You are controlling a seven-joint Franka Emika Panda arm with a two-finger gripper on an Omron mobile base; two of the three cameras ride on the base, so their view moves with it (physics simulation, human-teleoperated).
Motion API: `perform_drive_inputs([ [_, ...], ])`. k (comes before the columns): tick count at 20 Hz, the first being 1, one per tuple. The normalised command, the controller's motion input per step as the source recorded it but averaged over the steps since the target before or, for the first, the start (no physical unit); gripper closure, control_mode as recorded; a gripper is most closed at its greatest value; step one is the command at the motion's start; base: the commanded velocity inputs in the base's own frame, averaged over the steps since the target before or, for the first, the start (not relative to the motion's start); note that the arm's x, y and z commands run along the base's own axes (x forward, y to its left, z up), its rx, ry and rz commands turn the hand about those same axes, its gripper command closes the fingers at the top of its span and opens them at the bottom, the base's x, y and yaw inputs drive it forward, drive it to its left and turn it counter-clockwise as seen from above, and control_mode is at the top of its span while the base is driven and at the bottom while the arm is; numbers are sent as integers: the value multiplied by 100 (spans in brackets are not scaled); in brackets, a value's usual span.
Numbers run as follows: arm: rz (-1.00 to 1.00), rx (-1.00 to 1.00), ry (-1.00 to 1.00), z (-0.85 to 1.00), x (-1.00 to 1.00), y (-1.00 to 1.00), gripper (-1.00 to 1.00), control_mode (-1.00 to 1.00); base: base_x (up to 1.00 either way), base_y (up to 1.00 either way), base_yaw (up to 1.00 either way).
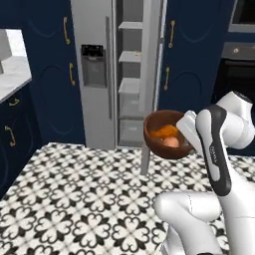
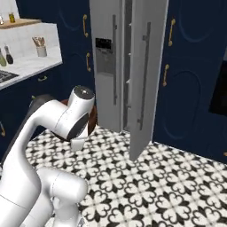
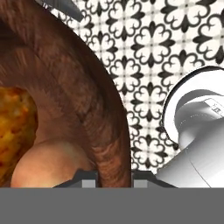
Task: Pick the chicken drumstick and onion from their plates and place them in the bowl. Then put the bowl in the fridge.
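The reddish-brown bowl (image 1: 159,144) hangs in the air in front of the fridge (image 1: 97,74), tipped a little toward the camera. My gripper (image 1: 183,135) is shut on its right rim. Inside lie the orange-brown chicken drumstick (image 1: 164,131) and the round tan onion (image 1: 171,142). In the hand view the bowl's wall (image 3: 74,92) passes between my fingertips (image 3: 88,178), with my gripper (image 3: 113,179) astride the rim, the onion (image 3: 48,162) low in the bowl and the drumstick (image 3: 15,127) to its left. A sliver of the bowl (image 2: 92,122) shows behind my arm. The plates are out of view.
The fridge's right door (image 2: 146,75) stands open toward me, and grey inner shelves (image 1: 130,56) show in the gap. Navy cabinets (image 1: 191,60) with brass handles flank the fridge. A counter (image 2: 26,66) with utensils lies at the left. The floor (image 1: 74,199) is patterned tile.
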Motion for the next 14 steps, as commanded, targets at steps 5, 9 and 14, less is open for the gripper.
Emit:
perform_drive_inputs([
  [5, 0, 0, 0, 0, 0, 0, 100, 100, 31, 86, -60],
  [9, 0, 0, 0, 0, 0, 0, 100, 100, 34, 100, -44],
  [14, 0, 0, 0, 0, 0, 0, 100, 100, 45, 100, -14],
])
